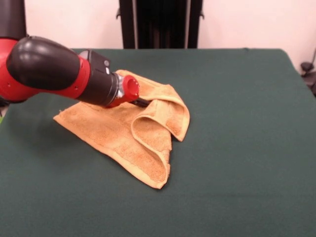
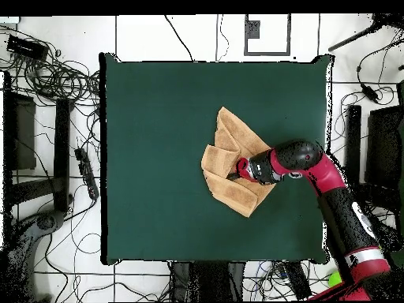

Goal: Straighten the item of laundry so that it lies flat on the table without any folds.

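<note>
Claw buried in folded towel.

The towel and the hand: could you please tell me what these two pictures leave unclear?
- Hand: front view, its tips are buried in the towel; open or shut is unclear. Overhead, they show at the towel's fold.
- Towel's label: not visible in either view, folds may hide it.
- Towel's far edge: front view, behind the arm.

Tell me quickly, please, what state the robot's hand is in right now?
Hand: buried in the raised fold of the towel; it is closed, but whether it holds the cloth cannot be told.
</note>
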Motion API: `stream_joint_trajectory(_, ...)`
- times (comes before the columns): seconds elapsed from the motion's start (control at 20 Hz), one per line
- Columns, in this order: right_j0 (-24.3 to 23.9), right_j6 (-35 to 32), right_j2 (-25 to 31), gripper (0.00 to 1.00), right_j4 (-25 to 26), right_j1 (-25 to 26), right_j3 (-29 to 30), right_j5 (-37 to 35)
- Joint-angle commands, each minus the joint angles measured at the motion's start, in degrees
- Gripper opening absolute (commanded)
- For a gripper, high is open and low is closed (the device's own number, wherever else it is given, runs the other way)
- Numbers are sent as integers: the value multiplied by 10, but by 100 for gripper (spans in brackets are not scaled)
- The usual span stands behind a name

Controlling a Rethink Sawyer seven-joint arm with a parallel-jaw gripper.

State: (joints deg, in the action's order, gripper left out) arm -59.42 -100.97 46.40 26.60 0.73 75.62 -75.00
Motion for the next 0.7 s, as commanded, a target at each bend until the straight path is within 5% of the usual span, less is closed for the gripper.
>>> stream_joint_trajectory(0.05, 46, 150, -25, 0, 49, 44, -25, 50)
stream_joint_trajectory(0.7, 45, 109, -31, 0, 42, 73, 13, 100)
